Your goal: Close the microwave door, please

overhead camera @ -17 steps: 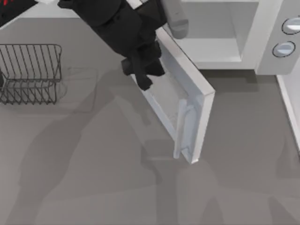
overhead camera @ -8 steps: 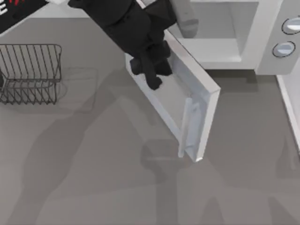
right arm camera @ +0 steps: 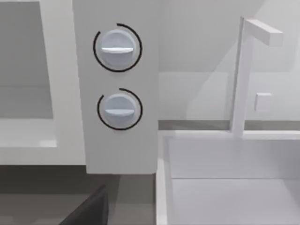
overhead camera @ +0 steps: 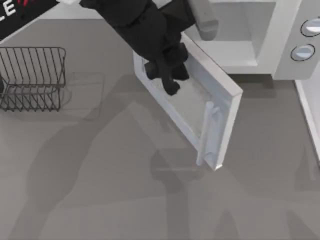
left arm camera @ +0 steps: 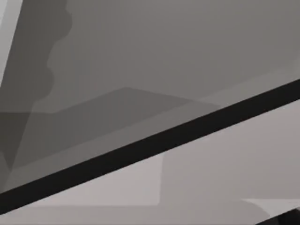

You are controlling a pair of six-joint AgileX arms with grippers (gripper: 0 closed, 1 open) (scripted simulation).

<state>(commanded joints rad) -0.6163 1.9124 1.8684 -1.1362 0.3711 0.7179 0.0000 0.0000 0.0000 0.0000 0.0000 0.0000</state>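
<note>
Left gripper (overhead camera: 169,82) rests against microwave door (overhead camera: 192,112), finger state cannot be told. Door stands ajar from microwave body (overhead camera: 265,37). Wire rack (overhead camera: 32,77) sits well apart from door.

I am seeing a white microwave door (overhead camera: 220,107) with a translucent grey window and pale handle (overhead camera: 205,131), my black left arm (overhead camera: 145,30) over it, a dark wire rack (overhead camera: 31,76), grey table (overhead camera: 100,190), pale blue-grey knobs (right arm camera: 117,47).
</note>
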